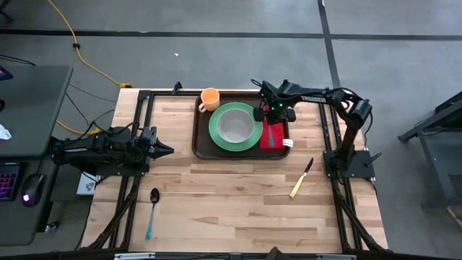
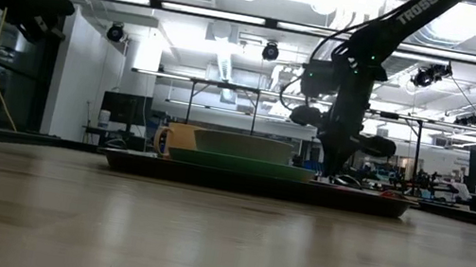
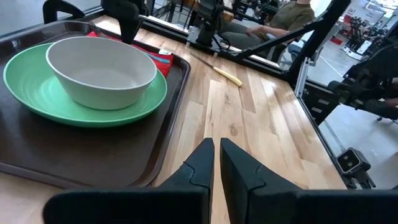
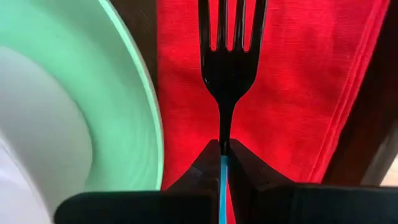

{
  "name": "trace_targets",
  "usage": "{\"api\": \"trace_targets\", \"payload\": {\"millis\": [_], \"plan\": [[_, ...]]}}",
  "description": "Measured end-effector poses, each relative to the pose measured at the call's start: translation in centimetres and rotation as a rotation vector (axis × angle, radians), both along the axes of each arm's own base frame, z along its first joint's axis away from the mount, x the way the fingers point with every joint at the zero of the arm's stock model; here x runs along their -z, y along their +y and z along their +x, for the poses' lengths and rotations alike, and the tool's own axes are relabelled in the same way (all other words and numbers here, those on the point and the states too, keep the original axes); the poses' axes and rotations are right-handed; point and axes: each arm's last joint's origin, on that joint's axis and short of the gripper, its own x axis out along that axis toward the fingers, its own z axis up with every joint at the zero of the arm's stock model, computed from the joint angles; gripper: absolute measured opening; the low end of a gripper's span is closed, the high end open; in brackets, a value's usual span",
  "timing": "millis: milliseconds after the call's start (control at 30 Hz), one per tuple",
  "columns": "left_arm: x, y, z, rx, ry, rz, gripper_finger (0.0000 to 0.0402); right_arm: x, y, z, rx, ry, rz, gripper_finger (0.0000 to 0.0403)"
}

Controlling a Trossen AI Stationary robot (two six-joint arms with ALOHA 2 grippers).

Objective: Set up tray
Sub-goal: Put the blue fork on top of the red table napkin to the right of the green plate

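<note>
The dark brown tray (image 1: 203,141) lies at the table's far middle. It carries a green plate (image 1: 219,137) with a white bowl (image 1: 235,126), an orange cup (image 1: 209,99) and a red napkin (image 1: 273,135). My right gripper (image 1: 269,114) stands over the napkin's far end, shut on a black fork (image 4: 230,56) with a blue handle. The fork's tines reach out over the napkin (image 4: 292,81) beside the plate (image 4: 118,93). My left gripper (image 3: 217,157) waits slightly open, left of the tray. My right gripper pinches the fork between its two fingers where the black neck meets the blue handle (image 4: 222,150), coming from above. The fork runs on in line with the fingers, its head over the red napkin. I cannot tell whether the head rests on the cloth.
A cream-handled knife (image 1: 301,178) lies on the bare wood right of the tray. A spoon with a blue handle (image 1: 151,211) lies near the left front. Open wood stretches along the near half of the table (image 1: 238,217). People sit beyond the table in the left wrist view.
</note>
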Motion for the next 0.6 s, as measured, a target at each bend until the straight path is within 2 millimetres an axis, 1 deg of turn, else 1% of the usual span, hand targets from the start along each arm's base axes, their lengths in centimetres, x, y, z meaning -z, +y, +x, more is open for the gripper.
{"api": "trace_targets", "payload": {"millis": [600], "plan": [[0.0, 0.0, 0.0, 0.0, 0.0, -0.001, 0.0056, 0.04, -0.1, -0.25, 0.007, 0.025, -0.008, 0.0]]}}
